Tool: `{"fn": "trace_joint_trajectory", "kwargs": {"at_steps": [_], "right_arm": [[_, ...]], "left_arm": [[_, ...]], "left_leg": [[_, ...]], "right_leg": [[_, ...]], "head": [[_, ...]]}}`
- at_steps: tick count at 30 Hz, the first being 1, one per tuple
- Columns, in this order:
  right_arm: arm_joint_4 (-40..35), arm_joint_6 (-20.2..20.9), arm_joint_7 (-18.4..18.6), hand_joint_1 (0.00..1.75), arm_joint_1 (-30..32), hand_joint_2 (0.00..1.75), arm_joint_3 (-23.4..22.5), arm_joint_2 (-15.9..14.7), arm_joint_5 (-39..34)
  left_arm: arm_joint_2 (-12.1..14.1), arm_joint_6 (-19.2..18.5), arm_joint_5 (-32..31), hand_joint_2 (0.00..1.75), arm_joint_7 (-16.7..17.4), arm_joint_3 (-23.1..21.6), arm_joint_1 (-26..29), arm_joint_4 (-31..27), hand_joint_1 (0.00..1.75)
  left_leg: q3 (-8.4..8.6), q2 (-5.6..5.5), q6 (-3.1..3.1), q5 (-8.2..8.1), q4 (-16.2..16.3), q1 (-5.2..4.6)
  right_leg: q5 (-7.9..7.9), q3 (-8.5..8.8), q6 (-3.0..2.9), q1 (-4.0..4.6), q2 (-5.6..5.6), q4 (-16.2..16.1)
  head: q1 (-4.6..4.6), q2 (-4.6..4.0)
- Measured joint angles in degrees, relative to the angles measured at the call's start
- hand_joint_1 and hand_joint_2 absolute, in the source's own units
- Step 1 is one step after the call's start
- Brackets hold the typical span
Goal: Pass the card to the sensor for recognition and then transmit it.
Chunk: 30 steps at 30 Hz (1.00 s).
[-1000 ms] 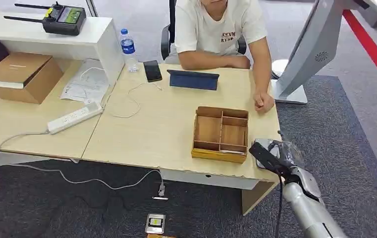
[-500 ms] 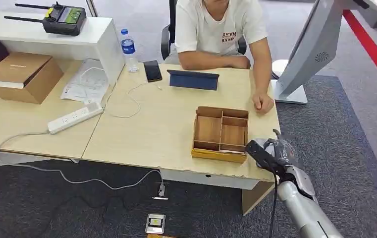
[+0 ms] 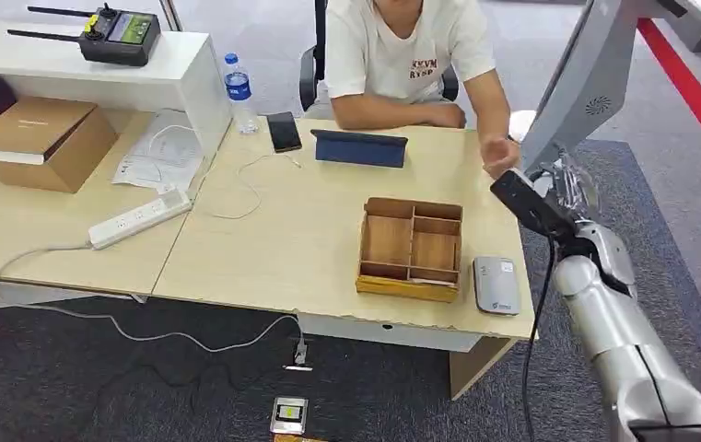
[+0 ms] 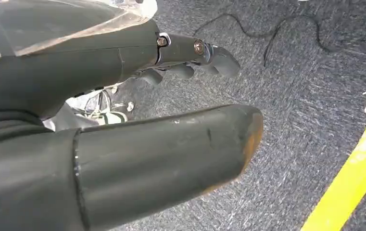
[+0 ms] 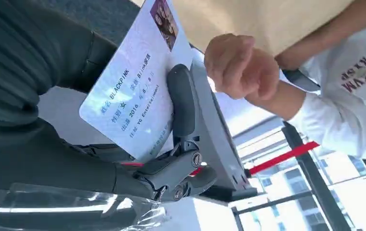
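In the right wrist view, my right hand [image 5: 171,144] holds a white printed card [image 5: 132,82], pinched between the thumb and a dark finger [image 5: 183,101]. The head view shows that hand [image 3: 558,207] raised beside the table's right edge, above and beyond the grey card sensor [image 3: 496,284] lying near the front right corner. A seated person's hand [image 3: 500,155] hovers just left of mine; in the wrist view it [image 5: 241,65] is loosely closed, close to the card but apart from it. My left hand [image 4: 190,57] hangs over the carpet with nothing in it.
A wooden compartment tray [image 3: 406,287] sits left of the sensor. A tablet [image 3: 360,148], phone [image 3: 283,131], water bottle [image 3: 238,90], power strip [image 3: 139,218] and cardboard box [image 3: 42,140] lie further off. A grey kiosk stand [image 3: 577,92] rises right behind my hand.
My right hand has lifted with the card from over the sensor and moved up and away towards the person. The sensor is uncovered. The person's hand has risen off the table.
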Motion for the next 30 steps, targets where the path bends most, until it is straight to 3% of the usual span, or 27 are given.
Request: {"fn": "trace_joint_trajectory", "kwargs": {"at_steps": [5, 17, 23, 24, 25, 26, 27, 28, 30], "right_arm": [[0.2, 2.5, 0.0, 1.75, -2.2, 1.75, 0.3, 0.6, 3.9], [7.3, 5.5, 1.8, 1.75, -8.2, 1.75, 3.4, 6.9, 9.8], [9.4, 5.6, 1.8, 1.69, -9.9, 1.75, 4.0, 8.4, 9.8], [9.6, 5.6, 1.7, 1.54, -10.0, 1.75, 4.1, 8.6, 9.8], [9.8, 5.6, 1.7, 1.54, -10.2, 1.75, 4.3, 8.7, 9.8], [10.0, 5.6, 1.7, 0.96, -10.3, 1.75, 4.3, 8.8, 9.8], [10.2, 5.5, 1.7, 0.17, -10.3, 1.75, 4.4, 8.9, 9.8], [10.4, 5.4, 1.7, 0.0, -10.4, 1.75, 4.4, 9.0, 9.7], [10.8, 5.3, 1.7, 0.0, -10.4, 1.75, 4.5, 9.2, 9.7]], "left_arm": [[0.0, -0.9, -0.4, 0.0, -0.2, -0.8, -0.5, -0.1, 0.0], [0.0, -1.4, -0.3, 0.0, -0.2, -2.4, -1.1, -0.3, 0.0], [-0.1, -1.5, -0.1, 0.0, -0.2, -3.2, -1.1, -0.4, 0.0], [-0.1, -1.5, 0.1, 0.0, -0.2, -3.2, -1.1, -0.4, 0.0], [-0.1, -1.5, 0.2, 0.0, -0.2, -3.3, -1.1, -0.4, 0.0], [-0.1, -1.5, 0.3, 0.0, -0.2, -3.3, -1.1, -0.4, 0.0], [-0.1, -1.5, 0.4, 0.0, -0.2, -3.4, -1.1, -0.4, 0.0], [-0.1, -1.5, 0.5, 0.0, -0.2, -3.5, -1.1, -0.4, 0.0], [-0.1, -1.5, 0.6, 0.0, -0.2, -3.5, -1.0, -0.4, 0.0]], "left_leg": [[-0.01, -0.02, -0.01, 0.01, 0.0, 0.0], [-0.04, 0.0, -0.05, 0.04, 0.0, 0.02], [-0.06, -0.01, -0.05, 0.04, 0.0, 0.06], [-0.06, -0.01, -0.05, 0.04, 0.0, 0.06], [-0.06, -0.01, -0.05, 0.04, 0.0, 0.06], [-0.06, -0.01, -0.05, 0.04, 0.0, 0.06], [-0.06, -0.01, -0.05, 0.04, 0.0, 0.05], [-0.06, -0.02, -0.05, 0.04, 0.0, 0.05], [-0.06, -0.02, -0.05, 0.04, 0.0, 0.05]], "right_leg": [[0.01, 0.01, -0.01, 0.03, 0.0, 0.0], [0.03, -0.05, -0.05, 0.05, 0.0, 0.0], [0.03, -0.04, -0.05, 0.03, -0.01, 0.0], [0.03, -0.05, -0.05, 0.03, -0.01, 0.0], [0.03, -0.05, -0.05, 0.03, -0.01, 0.0], [0.03, -0.05, -0.05, 0.03, -0.01, 0.0], [0.03, -0.05, -0.05, 0.03, -0.01, 0.0], [0.03, -0.05, -0.05, 0.03, -0.01, 0.0], [0.03, -0.05, -0.05, 0.03, -0.01, 0.0]], "head": [[0.0, 0.0], [-0.02, 0.0], [0.0, 0.0], [0.0, 0.0], [0.0, 0.0], [0.0, 0.0], [0.0, 0.0], [0.0, 0.0], [0.0, 0.0]]}}
